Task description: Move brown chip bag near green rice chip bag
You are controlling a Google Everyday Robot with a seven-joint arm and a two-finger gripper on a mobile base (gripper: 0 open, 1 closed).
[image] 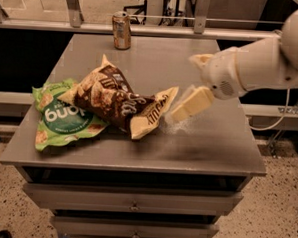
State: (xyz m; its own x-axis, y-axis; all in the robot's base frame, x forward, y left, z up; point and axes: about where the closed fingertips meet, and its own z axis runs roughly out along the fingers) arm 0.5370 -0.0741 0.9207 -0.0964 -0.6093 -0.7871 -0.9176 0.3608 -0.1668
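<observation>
The brown chip bag (115,98) lies on the grey table top (208,139). It has pale yellow ends, and its left part rests over the right edge of the green rice chip bag (61,119). The green bag lies flat at the table's left, its dark-green round label facing up. My gripper (186,88) is just right of the brown bag's yellow right end, lifted a little off the table. It is open and empty, and it is clear of the bag.
A soda can (121,30) stands upright at the table's far edge, left of centre. The white arm (262,62) reaches in from the right. Drawers run below the table's front edge (134,206). A rail runs behind the table.
</observation>
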